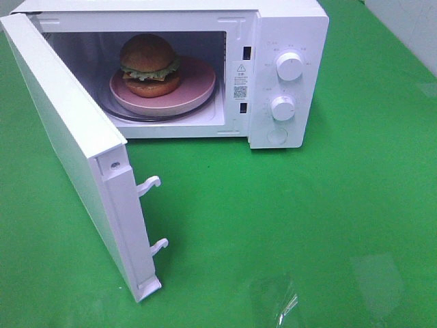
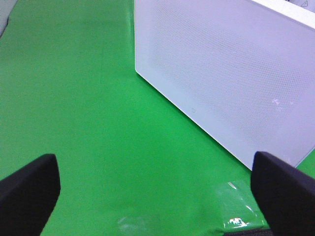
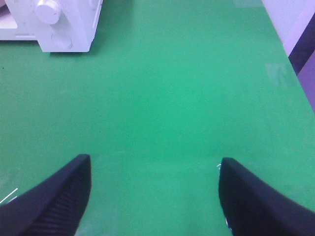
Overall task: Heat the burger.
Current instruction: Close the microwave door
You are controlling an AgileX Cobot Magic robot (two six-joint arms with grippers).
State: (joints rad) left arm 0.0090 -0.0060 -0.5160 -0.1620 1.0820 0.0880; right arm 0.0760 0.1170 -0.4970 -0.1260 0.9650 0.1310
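- The burger [image 1: 149, 65] is found inside the microwave [image 1: 290, 24], seated on a pink plate [image 1: 199, 89] and set toward the plate's left.
- The door [image 1: 65, 147] is swung wide open toward the near left. Two hooks [image 1: 151, 184] project from its free edge.
- The left tool [image 2: 157, 194] is seen with its jaws wide and nothing between them. The door's outer face [image 2: 231, 73] lies ahead of it, near but not touched.
- The right tool [image 3: 155, 196] is only part open and empty, over bare desk [image 1: 321, 219] and well apart from the microwave.
- The step in hand is judged to be the shutting of the door, with loading taken as done.
- The push is best applied to the outer face near the free edge and carried round in one steady arc until the hooks are driven into the slots [image 1: 243, 51].
- A hard shove is to be avoided, as the cabinet may slide on the smooth desk.
- The timer knob [image 1: 283, 107] can only be turned once the door is latched.
- The cabinet and door are of hard, glossy white plastic, and the door face carries a fine dotted mesh.
- The knobs are round and smooth. The buns are glossy and domed, and the lettuce is frilled.
- The desk is covered in a slick green sheet.
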